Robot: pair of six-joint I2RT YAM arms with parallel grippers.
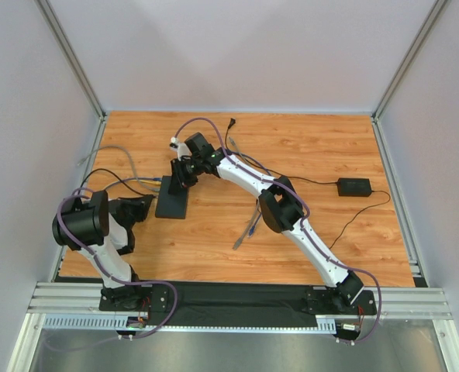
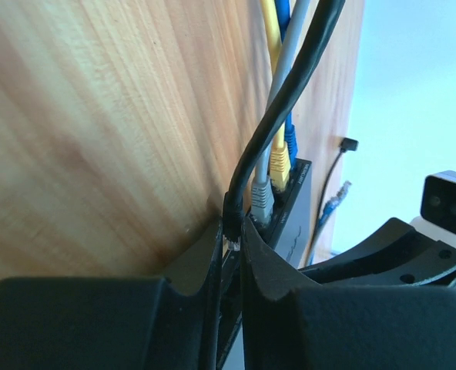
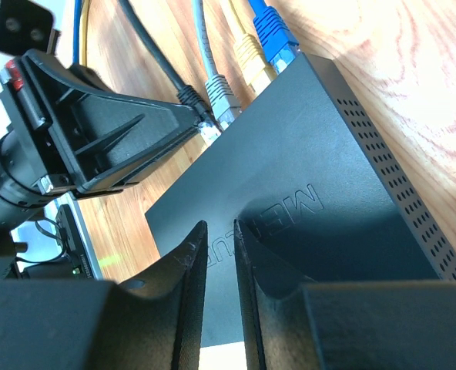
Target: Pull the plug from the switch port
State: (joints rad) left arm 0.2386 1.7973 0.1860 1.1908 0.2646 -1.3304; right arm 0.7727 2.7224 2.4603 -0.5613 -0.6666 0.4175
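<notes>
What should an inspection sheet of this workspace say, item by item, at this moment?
Surface: wooden tabletop, no damage seen.
Job's things: black switch lying flat; black plug at its port edge, and it cannot be told whether it is seated.
Clutter: adapter brick on the right side.
Grippers: left gripper shut on the black plug; right gripper closed with nothing between its fingers, over the switch top.
Cables: gray plug, yellow plug and blue plug in the switch; loose cables near the middle.
Surroundings: pale walls, metal frame.
</notes>
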